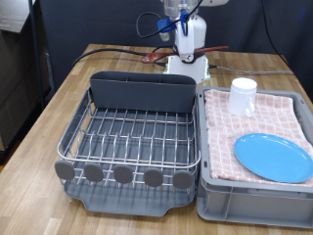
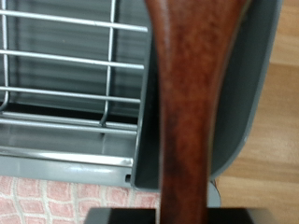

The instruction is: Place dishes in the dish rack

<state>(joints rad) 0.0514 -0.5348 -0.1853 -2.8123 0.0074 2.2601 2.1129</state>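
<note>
My gripper (image 1: 186, 41) hangs above the far end of the dish rack (image 1: 137, 137), behind its dark grey caddy (image 1: 142, 93). It is shut on the reddish-brown wooden spoon (image 1: 153, 59), which fills the middle of the wrist view (image 2: 192, 103). Beneath it there are the rack wires (image 2: 75, 65) and the caddy wall (image 2: 245, 93). The light-blue plate (image 1: 274, 157) and the white cup (image 1: 243, 96) rest on the pink checkered cloth in the grey crate (image 1: 210, 196), to the exterior view's right of the rack. The rack holds no dishes.
Round dark discs (image 1: 122, 174) line the rack's near edge. The robot's white base (image 1: 188, 69) stands behind the caddy with cables trailing over the wooden table (image 1: 59, 93). Pink cloth (image 2: 56, 201) shows at one edge of the wrist view.
</note>
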